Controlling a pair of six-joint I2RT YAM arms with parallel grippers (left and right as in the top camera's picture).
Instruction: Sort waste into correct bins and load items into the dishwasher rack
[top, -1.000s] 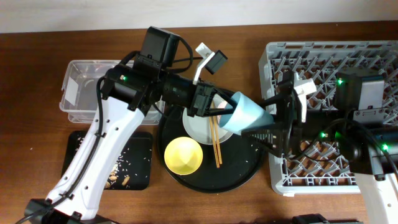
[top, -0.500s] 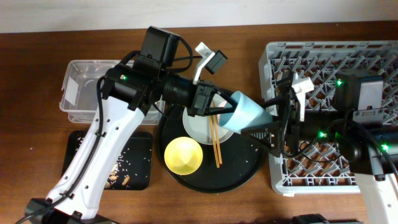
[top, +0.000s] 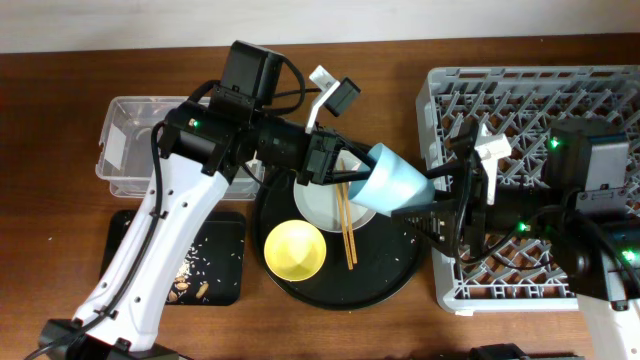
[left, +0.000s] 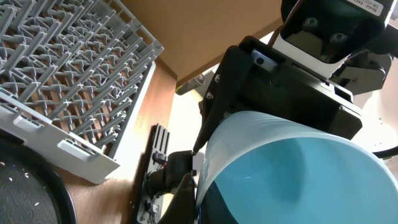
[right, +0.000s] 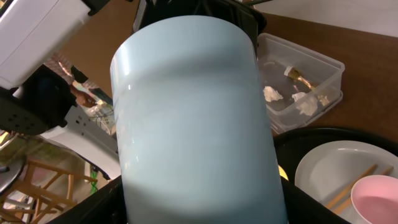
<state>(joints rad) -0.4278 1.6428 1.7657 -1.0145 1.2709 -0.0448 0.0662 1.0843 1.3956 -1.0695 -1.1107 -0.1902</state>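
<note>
The light blue cup (top: 400, 180) hangs tilted in the air above the round black tray, between both arms. My left gripper (top: 352, 178) is shut on its rim, with one finger inside (left: 199, 196). My right gripper (top: 432, 205) spans the cup's base, its black fingers against both sides (right: 199, 208). Below lie the pale plate (top: 320, 205) with the wooden chopsticks (top: 346, 228) and the yellow bowl (top: 293, 250). The pink cup (right: 376, 199) shows only in the right wrist view. The grey dishwasher rack (top: 520, 100) stands at the right.
The round black tray (top: 390, 278) holds the dishes. The clear tub (top: 125, 150) at the left holds white tissue wads (right: 272, 94) and a gold wrapper (right: 297, 76). The black rectangular tray (top: 220, 250) at the front left holds food scraps (top: 190, 282).
My right arm has shifted slightly to the right while its fingers stay around the cup's base. The cup and my left gripper have barely moved.
</note>
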